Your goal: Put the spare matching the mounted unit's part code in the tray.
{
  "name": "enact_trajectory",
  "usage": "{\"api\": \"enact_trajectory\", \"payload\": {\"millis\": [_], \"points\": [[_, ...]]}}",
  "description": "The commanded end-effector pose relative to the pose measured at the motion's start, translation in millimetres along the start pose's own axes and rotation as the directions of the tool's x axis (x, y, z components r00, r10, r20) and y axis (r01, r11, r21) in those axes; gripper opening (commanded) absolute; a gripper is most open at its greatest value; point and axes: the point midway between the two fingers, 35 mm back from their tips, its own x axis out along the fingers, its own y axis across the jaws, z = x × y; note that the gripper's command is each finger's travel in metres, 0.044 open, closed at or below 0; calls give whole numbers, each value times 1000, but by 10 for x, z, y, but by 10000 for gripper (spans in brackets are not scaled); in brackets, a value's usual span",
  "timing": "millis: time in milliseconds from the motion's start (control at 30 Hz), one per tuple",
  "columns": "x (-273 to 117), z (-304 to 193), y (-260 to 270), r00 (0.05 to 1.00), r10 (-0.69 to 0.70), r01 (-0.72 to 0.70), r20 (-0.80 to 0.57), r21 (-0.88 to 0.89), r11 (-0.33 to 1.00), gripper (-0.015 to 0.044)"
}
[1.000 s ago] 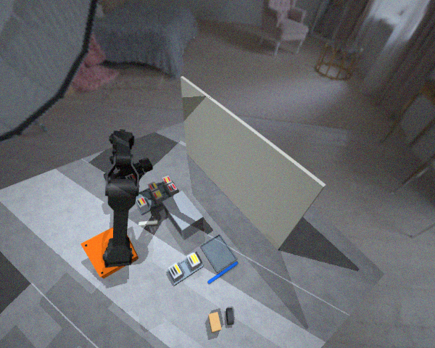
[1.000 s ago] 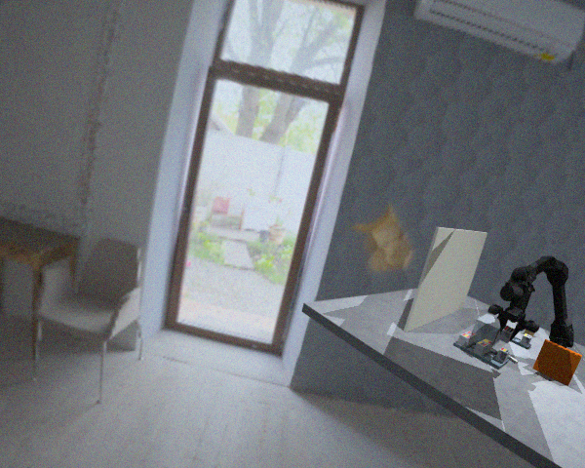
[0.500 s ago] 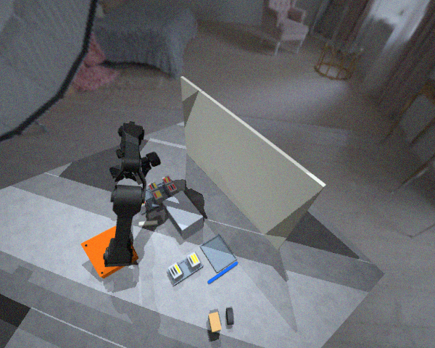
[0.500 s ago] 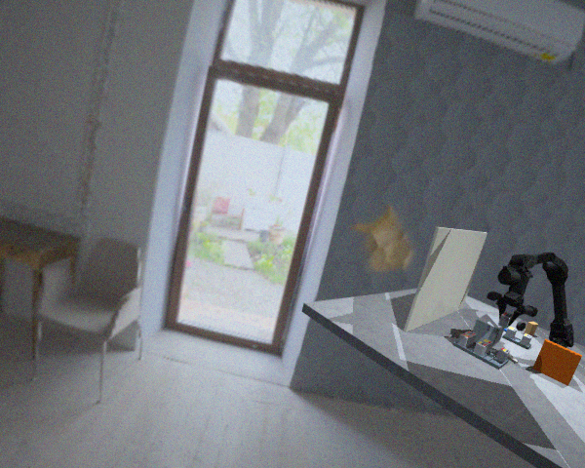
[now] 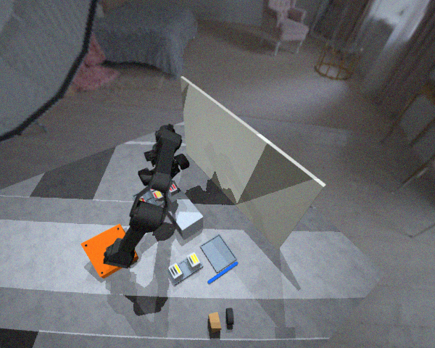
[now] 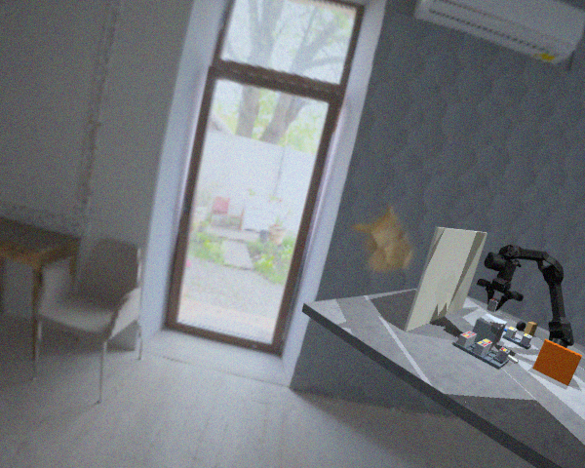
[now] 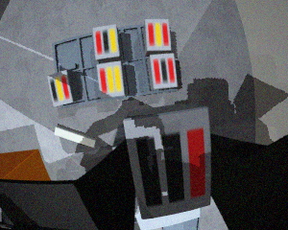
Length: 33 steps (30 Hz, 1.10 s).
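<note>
From where I stand, the gripper is pinching a grey spare whose face shows two black bars and one red bar, and it holds that spare lifted off the table. In the wrist view the spare fills the centre, and the rack of remaining spares lies on the table towards eleven o'clock from it. Four spares sit in that rack: red-black-red, red-yellow-red, black-yellow-red and red-yellow-yellow, with a fifth, red-black-yellow, in its top row.

In the top view the arm reaches from its orange base plate towards twelve o'clock, above the rack. The grey mounted unit stands just beside the arm at four o'clock. The flat grey tray lies further out at five o'clock, with a blue strip along its near edge. A second small rack with two yellow-barred pieces sits at nine o'clock of the tray. A tall beige board stands at two o'clock. At the table's six o'clock edge rest a tan block and a black block.
</note>
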Motion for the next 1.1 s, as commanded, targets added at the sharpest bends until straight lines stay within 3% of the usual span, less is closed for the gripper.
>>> {"api": "enact_trajectory", "payload": {"millis": [0,467,1067], "points": [[-39,-226,-160,1000,-9,9,4,-6,1000,0],[-53,-1230,-553,1000,-15,15,1,82,997,0],[-48,-2722,-659,996,-15,18,-84,33,999,0]]}}
